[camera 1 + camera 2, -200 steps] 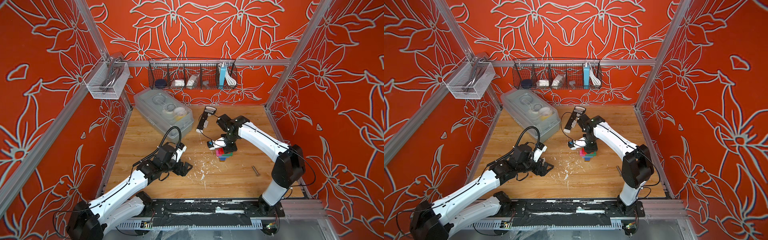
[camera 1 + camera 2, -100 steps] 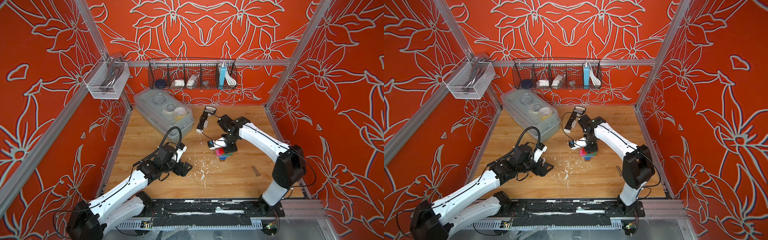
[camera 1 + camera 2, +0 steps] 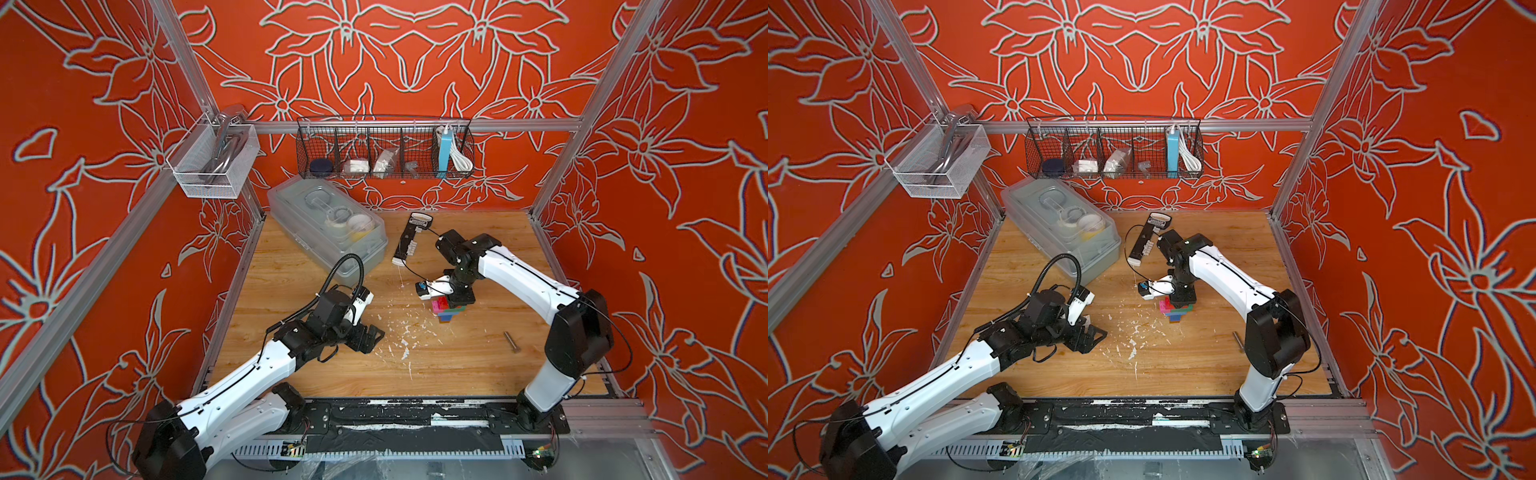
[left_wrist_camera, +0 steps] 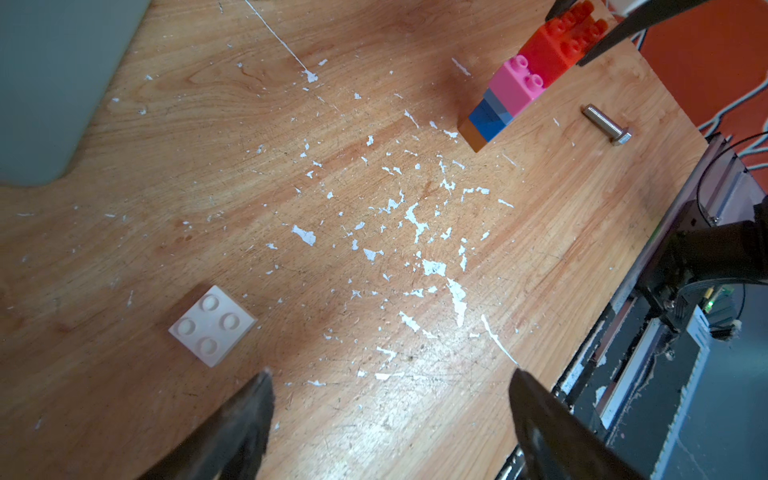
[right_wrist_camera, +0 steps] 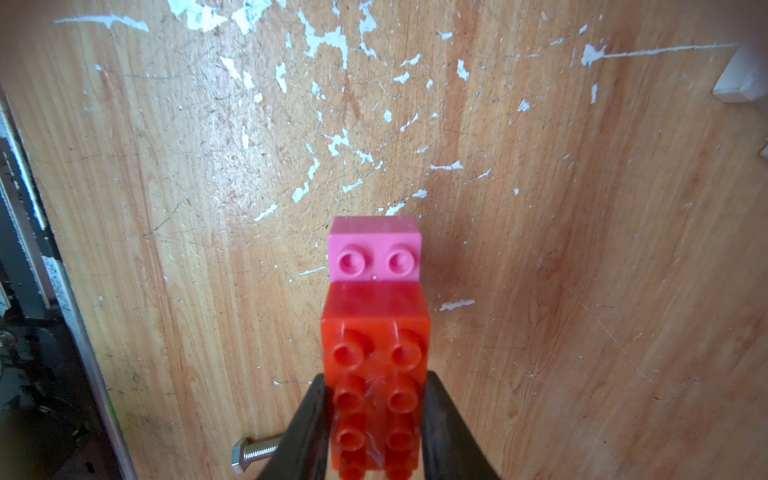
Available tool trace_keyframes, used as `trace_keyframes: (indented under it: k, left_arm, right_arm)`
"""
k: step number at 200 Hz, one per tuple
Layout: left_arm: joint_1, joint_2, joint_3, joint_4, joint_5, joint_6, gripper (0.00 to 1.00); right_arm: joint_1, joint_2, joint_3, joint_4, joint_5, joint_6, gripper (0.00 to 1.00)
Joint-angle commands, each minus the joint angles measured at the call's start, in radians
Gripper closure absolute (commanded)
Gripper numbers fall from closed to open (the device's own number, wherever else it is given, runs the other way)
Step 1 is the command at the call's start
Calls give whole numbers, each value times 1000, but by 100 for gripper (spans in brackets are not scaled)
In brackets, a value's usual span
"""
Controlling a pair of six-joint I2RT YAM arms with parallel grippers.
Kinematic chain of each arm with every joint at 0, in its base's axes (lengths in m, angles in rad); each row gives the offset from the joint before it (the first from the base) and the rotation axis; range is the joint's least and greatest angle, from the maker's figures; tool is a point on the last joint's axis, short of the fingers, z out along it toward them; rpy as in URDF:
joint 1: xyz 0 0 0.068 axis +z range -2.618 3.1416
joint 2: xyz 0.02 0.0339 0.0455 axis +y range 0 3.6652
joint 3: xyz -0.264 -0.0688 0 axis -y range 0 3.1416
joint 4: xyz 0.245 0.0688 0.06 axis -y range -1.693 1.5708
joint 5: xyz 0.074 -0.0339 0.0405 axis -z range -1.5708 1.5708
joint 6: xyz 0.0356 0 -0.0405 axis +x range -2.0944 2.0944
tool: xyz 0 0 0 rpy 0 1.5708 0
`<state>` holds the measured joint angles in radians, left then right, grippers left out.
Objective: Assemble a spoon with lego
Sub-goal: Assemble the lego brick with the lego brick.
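Observation:
The partly built spoon (image 3: 449,309) stands upright on the wooden table (image 3: 457,361) in both top views: brown at the base, blue above it, then pink and green. A red brick (image 5: 376,365) tops the stack, with a pink brick (image 5: 374,253) one step lower. My right gripper (image 5: 376,378) is shut on the red brick from above, one finger on each long side. A loose white lego brick (image 4: 212,326) lies studs up just ahead of my left gripper (image 4: 390,374). That gripper hangs open and empty, low over the table, well to the left of the stack (image 4: 519,95).
A steel bolt (image 3: 512,342) lies right of the stack. A clear lidded box (image 3: 328,232) and a black-and-white bar tool (image 3: 409,239) lie at the back. A wire basket (image 3: 384,149) hangs on the rear wall. White flecks (image 3: 405,332) dot the table's middle.

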<state>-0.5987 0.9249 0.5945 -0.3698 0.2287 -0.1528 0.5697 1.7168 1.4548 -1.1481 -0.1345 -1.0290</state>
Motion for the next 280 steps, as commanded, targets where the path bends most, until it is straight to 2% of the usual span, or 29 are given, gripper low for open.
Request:
trace_keyframes:
  k: [1,107,154,195,242,263,280]
  left_arm:
    - [-11,-18,31,-24,-18,21,12]
    - [-37,-54,34,-40,-53,30,12]
    - [-41,-49,34,-40,-57,32,12]
    - [-44,-54,32,-43,-69,32,12]
    - [-46,-44,36,-50,-70,32,12]
    - [-47,-50,35,-53,-74,32,12]
    - [-48,-51,37,-55,-78,32,12]
  right_arm:
    - [6,103,-60,-44,-43,16,100]
    - [17,201,-119,-19,-73,37,100]
    - [16,184,-92,-29,-63,34,100]
    - [16,113,-70,-8,-26,42,100]
    - [16,93,-59,3,-20,53,82]
    - [16,96,-45,5,-19,60,65]
    - [15,97,-33,5,-20,60,57]
